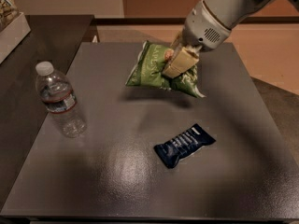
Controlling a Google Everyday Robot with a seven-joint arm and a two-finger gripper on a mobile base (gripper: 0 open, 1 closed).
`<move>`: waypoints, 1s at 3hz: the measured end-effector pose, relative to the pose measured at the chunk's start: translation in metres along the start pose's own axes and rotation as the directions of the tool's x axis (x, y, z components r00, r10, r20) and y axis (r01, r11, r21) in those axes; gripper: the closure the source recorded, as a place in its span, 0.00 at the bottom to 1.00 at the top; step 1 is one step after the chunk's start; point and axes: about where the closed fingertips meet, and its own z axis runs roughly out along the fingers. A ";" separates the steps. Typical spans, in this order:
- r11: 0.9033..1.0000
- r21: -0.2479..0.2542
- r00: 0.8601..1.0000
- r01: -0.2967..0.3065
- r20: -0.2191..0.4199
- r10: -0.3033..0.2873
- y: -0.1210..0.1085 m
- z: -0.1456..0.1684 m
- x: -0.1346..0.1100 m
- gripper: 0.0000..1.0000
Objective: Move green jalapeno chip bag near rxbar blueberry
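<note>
One bag [150, 70] held above table [117, 176] by gripper [180, 63].
Gripper was clamped on bag's mid, over table's far part; bar [184, 145] was laid nearby, apart, toward front; bottle [60, 99] was stood at left.

green jalapeno chip bag [148, 70]: white lettering, unreadable
rxbar blueberry [184, 145]: white lines, unreadable
bottle label [58, 101]: unreadable
gripper [176, 67]: clamps the bag, held above the table [107, 176]
</note>
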 end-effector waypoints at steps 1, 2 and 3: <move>0.999 -0.027 0.998 0.047 -0.036 -0.048 0.013 0.015 -0.005 1.00; 0.993 -0.068 0.992 0.099 -0.071 -0.104 0.028 0.037 -0.014 1.00; 0.987 -0.093 0.986 0.129 -0.090 -0.138 0.037 0.049 -0.020 1.00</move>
